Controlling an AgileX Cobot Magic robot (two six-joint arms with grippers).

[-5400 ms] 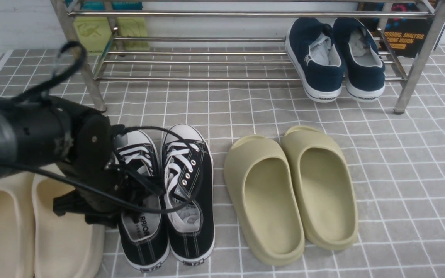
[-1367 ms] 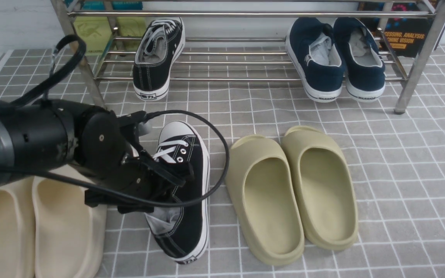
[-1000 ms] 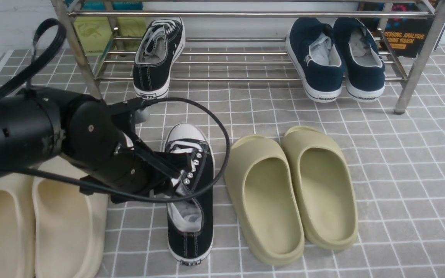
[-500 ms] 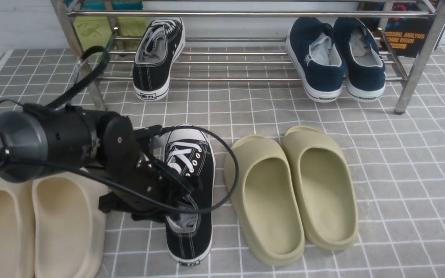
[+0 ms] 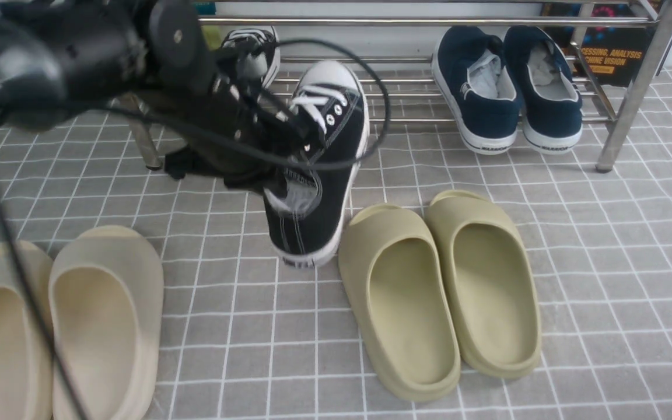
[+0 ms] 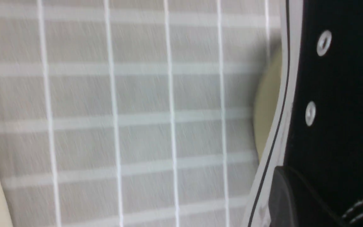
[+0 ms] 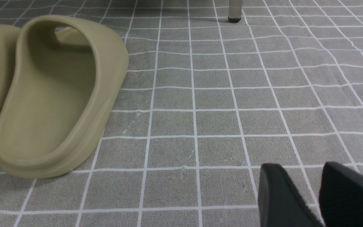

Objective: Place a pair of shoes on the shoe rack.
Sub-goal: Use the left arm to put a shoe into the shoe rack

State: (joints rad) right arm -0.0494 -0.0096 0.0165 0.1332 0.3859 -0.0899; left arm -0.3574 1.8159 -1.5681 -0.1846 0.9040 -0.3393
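A black canvas sneaker (image 5: 324,192) with white laces hangs above the floor just in front of the shoe rack (image 5: 406,22), toe toward the rack. My left gripper (image 5: 289,166) is shut on its collar near the laces. The left wrist view shows a dark finger (image 6: 295,198) pressed against the sneaker's black side (image 6: 336,94). The other black sneaker (image 5: 254,38) sits on the rack's lower bars, mostly hidden behind my left arm. My right gripper (image 7: 307,189) hovers low over the floor, open by a narrow gap, with nothing between its fingers.
Navy slip-on sneakers (image 5: 505,87) occupy the rack's right end. Olive slippers (image 5: 435,291) lie on the grey tiled mat beside the held sneaker, and one (image 7: 52,94) shows in the right wrist view. Beige slippers (image 5: 79,326) lie front left. A rack leg (image 5: 622,134) stands at the right.
My left gripper has shut on the sneaker that lay on the floor and lifted it up and forward toward the rack. The spot between the slippers is now bare.
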